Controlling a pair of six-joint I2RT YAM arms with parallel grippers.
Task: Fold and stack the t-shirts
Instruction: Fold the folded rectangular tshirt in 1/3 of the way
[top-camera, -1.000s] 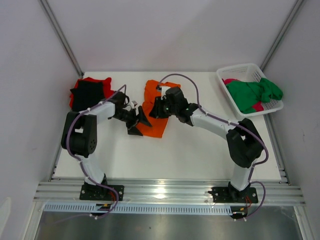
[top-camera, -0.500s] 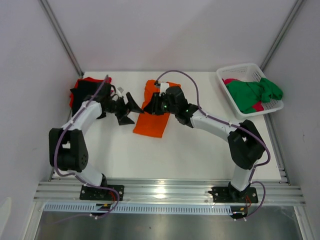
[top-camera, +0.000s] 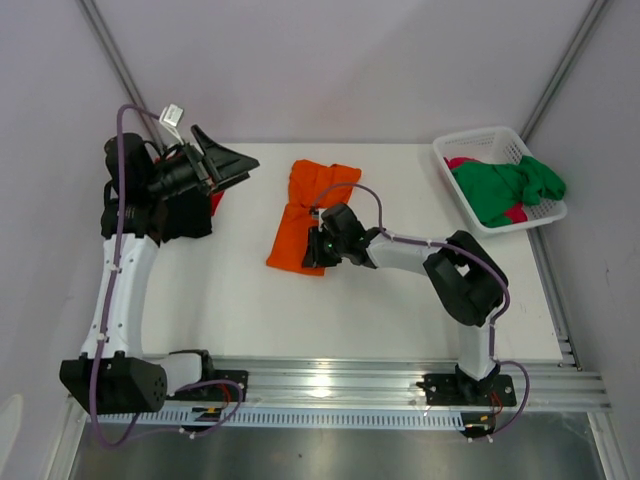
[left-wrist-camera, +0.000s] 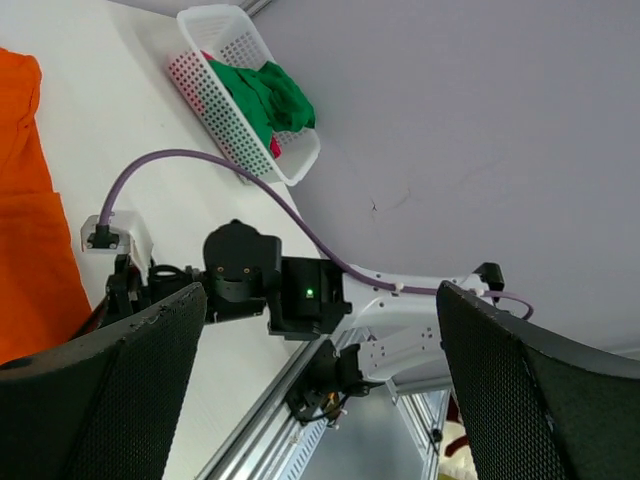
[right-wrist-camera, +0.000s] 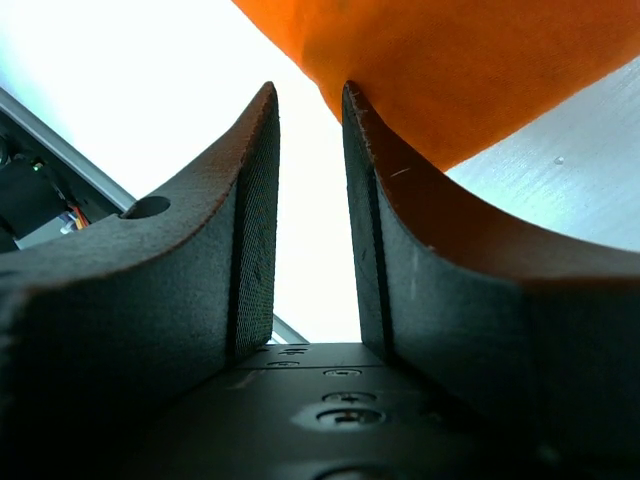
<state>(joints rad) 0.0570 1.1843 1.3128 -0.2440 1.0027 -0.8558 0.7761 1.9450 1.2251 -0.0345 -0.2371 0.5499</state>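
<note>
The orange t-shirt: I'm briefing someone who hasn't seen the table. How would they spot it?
On the white table, look near the middle, where the right gripper sits at a folded cloth's near end. That is the orange t-shirt, the only orange thing; the black shirt lies far left, the green one in the basket.

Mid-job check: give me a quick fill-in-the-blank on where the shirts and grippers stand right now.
1. The white basket holds a pink shirt and a ____ one.
2. The left gripper, up in the air, has its jaws ____.
3. The right gripper is down at the edge of the ____ shirt.
Missing words: green; open; orange.
</note>
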